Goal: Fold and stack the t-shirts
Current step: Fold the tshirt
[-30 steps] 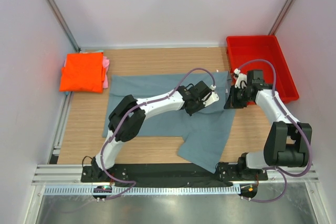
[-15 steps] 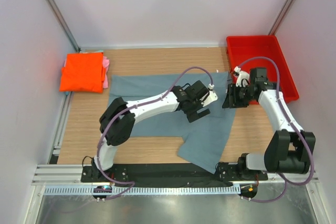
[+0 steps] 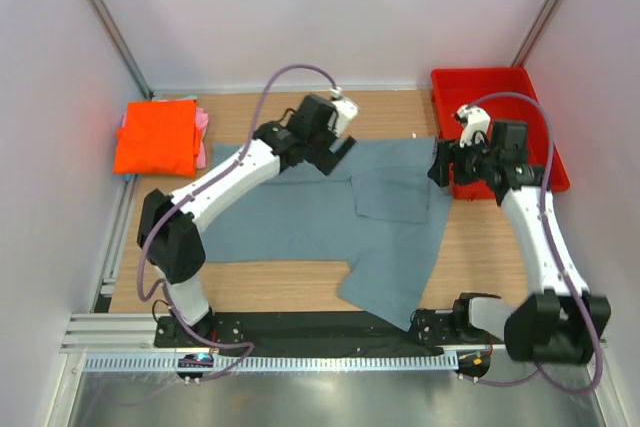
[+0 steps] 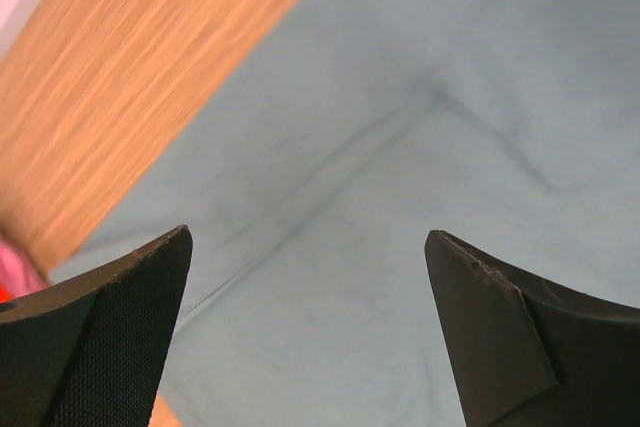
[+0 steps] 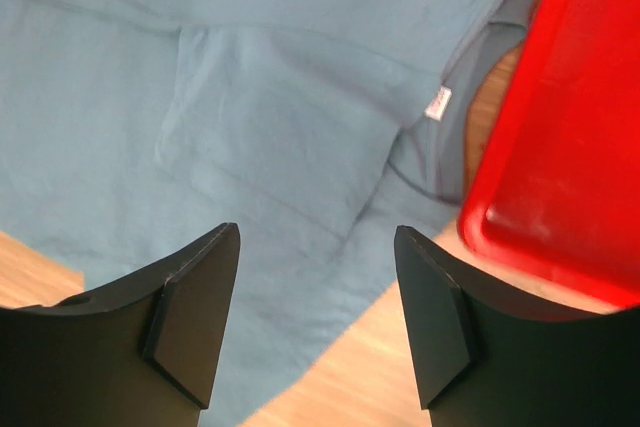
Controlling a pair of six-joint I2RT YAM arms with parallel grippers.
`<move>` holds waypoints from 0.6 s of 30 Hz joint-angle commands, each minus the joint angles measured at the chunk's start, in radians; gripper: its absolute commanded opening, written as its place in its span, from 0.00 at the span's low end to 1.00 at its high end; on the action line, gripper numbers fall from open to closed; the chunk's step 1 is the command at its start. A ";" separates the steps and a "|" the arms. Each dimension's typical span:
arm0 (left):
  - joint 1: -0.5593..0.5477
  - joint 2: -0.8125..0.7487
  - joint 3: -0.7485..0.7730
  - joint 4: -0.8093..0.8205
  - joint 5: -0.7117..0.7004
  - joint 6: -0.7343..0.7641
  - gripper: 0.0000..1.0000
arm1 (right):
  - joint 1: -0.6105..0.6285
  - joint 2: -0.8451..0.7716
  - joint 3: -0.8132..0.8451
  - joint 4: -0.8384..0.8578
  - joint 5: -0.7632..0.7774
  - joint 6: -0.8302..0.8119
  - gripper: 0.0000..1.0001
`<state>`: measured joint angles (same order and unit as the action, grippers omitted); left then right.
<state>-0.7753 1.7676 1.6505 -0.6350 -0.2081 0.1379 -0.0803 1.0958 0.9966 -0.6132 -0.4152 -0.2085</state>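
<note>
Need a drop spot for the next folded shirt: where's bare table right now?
Bare table near-left, in front of the grey-blue t-shirt; a far strip beside the red bin; a near-right patch past the shirt's hem. Crowded: centre, and far-left where the orange t-shirt sits.

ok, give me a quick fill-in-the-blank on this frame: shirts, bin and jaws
The large grey-blue cloth t-shirt lies spread on the ____ table.
The folded bright orange t-shirt rests on a ____ one.
The red plastic bin sits at the table's far ____ corner.
Both arms' jaws stand ____, holding nothing.
Missing: wooden; pink; right; open.
</note>
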 commanded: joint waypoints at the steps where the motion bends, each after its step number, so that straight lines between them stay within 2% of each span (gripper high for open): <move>1: 0.180 0.038 -0.040 0.029 -0.054 -0.087 1.00 | 0.004 0.192 0.111 0.088 -0.048 0.099 0.70; 7: 0.343 0.125 -0.055 0.078 -0.019 -0.129 1.00 | 0.011 0.384 0.171 0.259 -0.059 0.195 0.71; 12: 0.401 0.213 -0.046 0.086 -0.024 -0.129 0.99 | 0.011 0.564 0.227 0.286 -0.085 0.238 0.71; 18: 0.467 0.273 -0.044 0.097 0.001 -0.133 0.98 | 0.031 0.666 0.238 0.326 -0.077 0.259 0.71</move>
<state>-0.3439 2.0361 1.5890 -0.5781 -0.2230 0.0257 -0.0654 1.7363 1.1858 -0.3508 -0.4770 0.0231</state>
